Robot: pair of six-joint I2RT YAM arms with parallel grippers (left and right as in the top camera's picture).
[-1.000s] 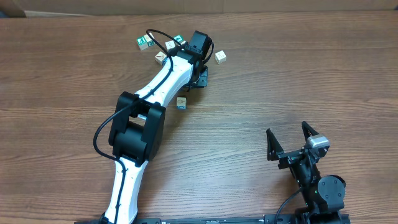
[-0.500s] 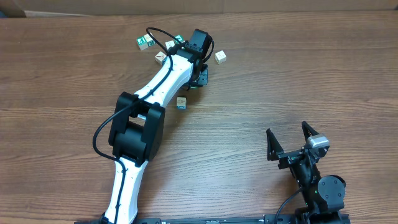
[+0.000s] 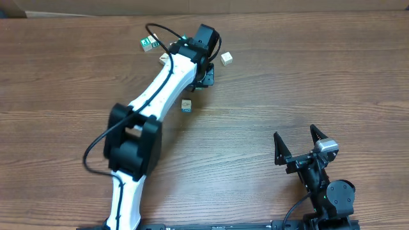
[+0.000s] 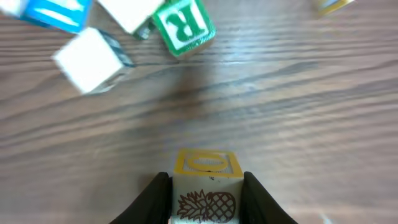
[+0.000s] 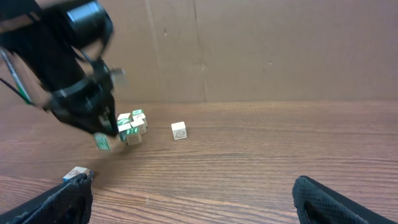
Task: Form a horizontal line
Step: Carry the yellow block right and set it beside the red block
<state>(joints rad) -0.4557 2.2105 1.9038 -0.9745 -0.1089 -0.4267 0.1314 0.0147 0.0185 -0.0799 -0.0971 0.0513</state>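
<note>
One pineapple cube (image 4: 206,180), gripped in the left claw (image 4: 206,199) just short of the loose bunch (image 4: 183,23) on the desk (image 4: 292,112), could nudge those neighbours on release, leaving the unformed horizontal line crooked.

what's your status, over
Left hand shut on cube. Right hand open. Nothing lined up yet. Bunch of cubes ahead, apart.
</note>
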